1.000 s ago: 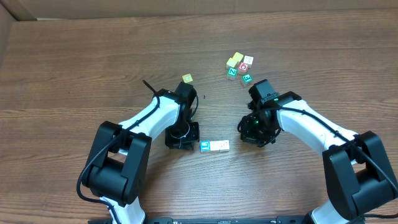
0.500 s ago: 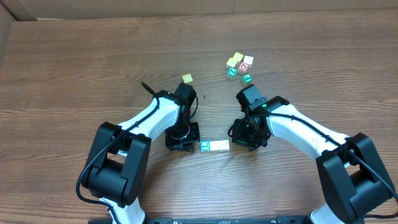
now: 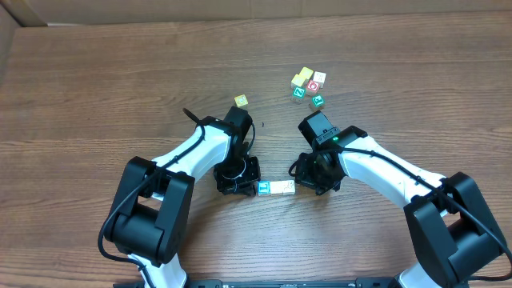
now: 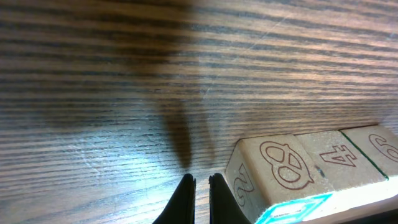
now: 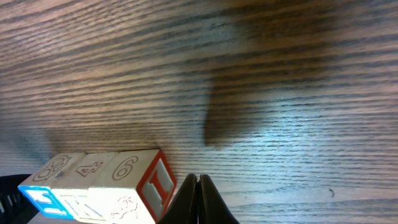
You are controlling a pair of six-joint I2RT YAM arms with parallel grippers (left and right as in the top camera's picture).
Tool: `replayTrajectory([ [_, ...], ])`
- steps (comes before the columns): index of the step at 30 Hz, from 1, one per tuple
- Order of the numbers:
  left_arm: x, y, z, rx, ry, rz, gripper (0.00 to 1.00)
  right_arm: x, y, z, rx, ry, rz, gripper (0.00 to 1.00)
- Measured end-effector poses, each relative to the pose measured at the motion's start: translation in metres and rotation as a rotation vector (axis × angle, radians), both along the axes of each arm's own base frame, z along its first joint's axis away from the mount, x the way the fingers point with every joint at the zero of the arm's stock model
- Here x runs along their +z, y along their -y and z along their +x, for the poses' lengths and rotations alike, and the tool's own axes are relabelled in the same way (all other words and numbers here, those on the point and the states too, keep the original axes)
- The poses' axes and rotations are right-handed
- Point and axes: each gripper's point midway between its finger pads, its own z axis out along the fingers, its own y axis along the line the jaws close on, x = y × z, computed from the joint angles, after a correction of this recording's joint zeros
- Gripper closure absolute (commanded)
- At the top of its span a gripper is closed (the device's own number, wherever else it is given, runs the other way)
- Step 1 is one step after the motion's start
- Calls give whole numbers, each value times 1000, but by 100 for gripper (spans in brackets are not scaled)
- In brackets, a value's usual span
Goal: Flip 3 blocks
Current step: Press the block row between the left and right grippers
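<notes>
In your left wrist view, lower right, the blocks (image 4: 311, 171) carry outlined numerals: 8 on the blue-edged block (image 4: 281, 167), 4 on the middle block (image 4: 329, 155), part of a 6 on the last block (image 4: 380, 146). Your right wrist view, lower left, shows 8, 4, 6 too, plus a red-framed letter, H or I.

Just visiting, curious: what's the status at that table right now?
Left gripper shut, empty. Right gripper shut, empty. Three blocks in a row between them. Nothing blocking.

Dark wood-grain tabletop (image 3: 96, 88), cardboard panel (image 3: 240, 10) along its far edge
</notes>
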Motion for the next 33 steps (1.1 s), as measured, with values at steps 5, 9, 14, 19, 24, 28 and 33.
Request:
replayTrajectory([
  [5,1,-1,1,12,-5,-9,96,-4,-2,-4,0,-9,18,96],
  [9,1,-1,1,12,-7,-12,96,-11,-4,-1,0,19,37,96],
  [14,1,0,0,12,-8,-16,96,-15,-3,-2,0,22,39,96],
  [19,0,3,7,12,20,-27,96,-13,-7,-3,3,16,65,96],
  [24,0,4,10,12,35,-34,96,-8,-20,-5,14,-1,136,96],
  [28,0,3,9,12,28,-29,96,-7,-22,-7,16,-16,156,96],
  [33,0,2,6,12,18,-26,96,-6,-23,-9,18,-26,162,96],
])
